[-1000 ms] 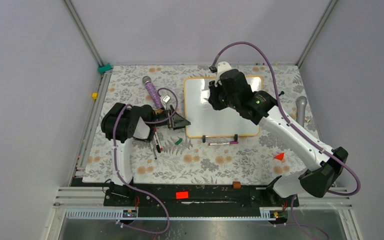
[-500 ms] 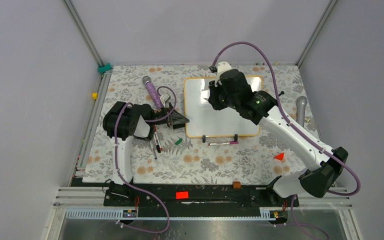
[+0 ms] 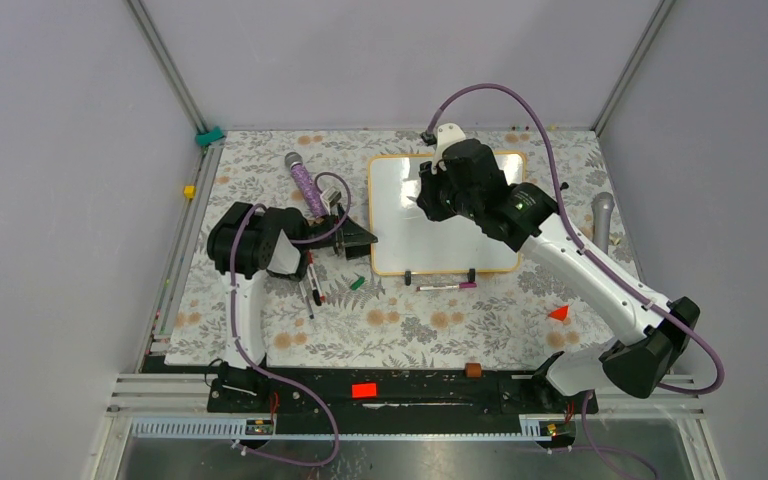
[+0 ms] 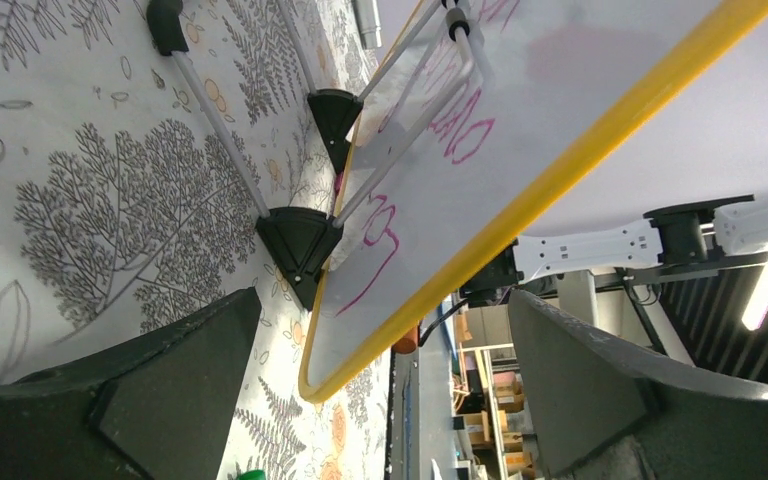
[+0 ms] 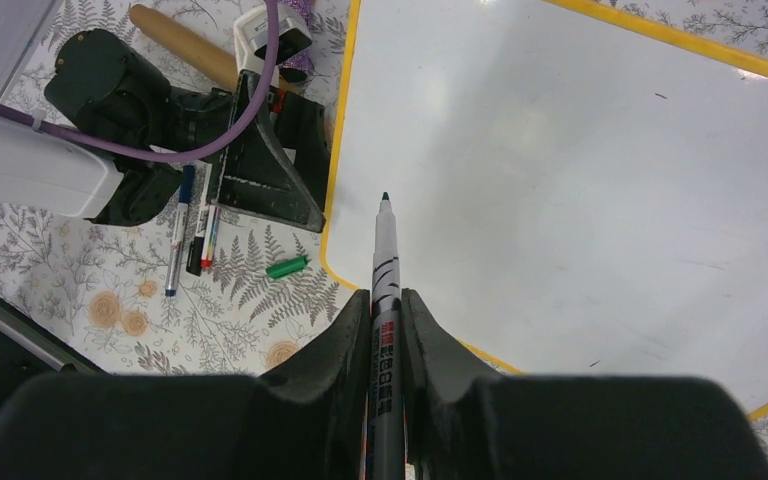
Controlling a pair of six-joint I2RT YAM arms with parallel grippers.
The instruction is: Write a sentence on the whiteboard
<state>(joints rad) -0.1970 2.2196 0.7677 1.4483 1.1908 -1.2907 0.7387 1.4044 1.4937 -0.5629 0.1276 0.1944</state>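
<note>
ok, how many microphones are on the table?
2. Purple microphone just left of the whiteboard, grey microphone at the far right. Others may be hidden.

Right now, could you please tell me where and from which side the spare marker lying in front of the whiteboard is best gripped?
Grip the spare marker mid-barrel, coming straight down from above, with the jaws closing across it. It lies flat, parallel to the near edge of the whiteboard and close by its black feet, so a side approach looks cramped.
</note>
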